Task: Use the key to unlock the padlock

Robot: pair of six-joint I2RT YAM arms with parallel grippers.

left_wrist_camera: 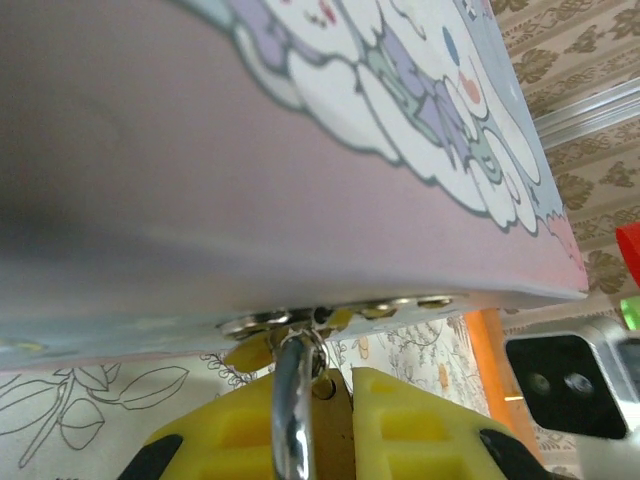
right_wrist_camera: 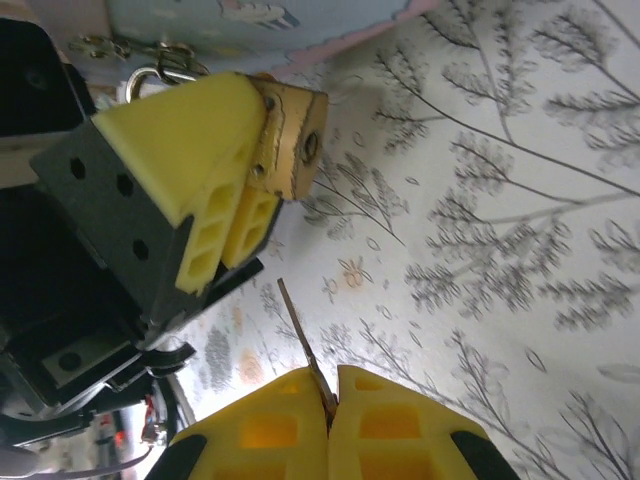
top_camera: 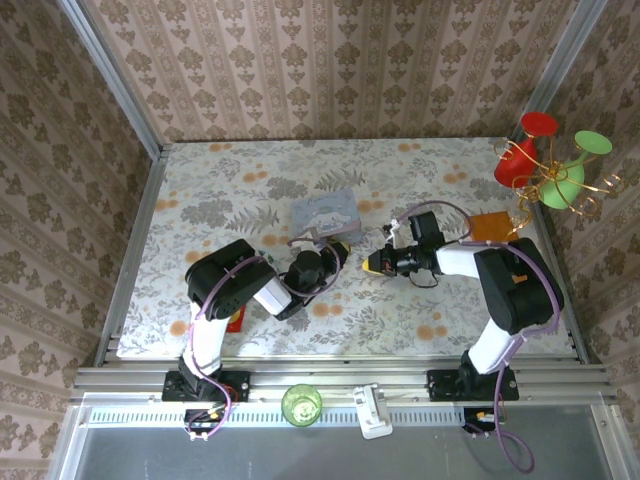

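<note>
Brass-gold little padlock [right_wrist_camera: 292, 140], hooked on the pale blue tin [top_camera: 325, 210] mid-bench, sits clamped in the left jaws with its keyhole facing right (steadied for insertion). The right jaws pinch the thin silvery key [right_wrist_camera: 300, 340], aimed at the keyhole but not yet touching.

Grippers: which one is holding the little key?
The right gripper: the thin key sticks out of its shut jaws. The left gripper clamps the brass padlock instead.

Patterned wallpaper walls [top_camera: 330, 60] beyond and to both sides of left gripper [top_camera: 342, 252]; floral table [top_camera: 220, 190] under it; aluminium rail [top_camera: 340, 377] behind, at near edge.
</note>
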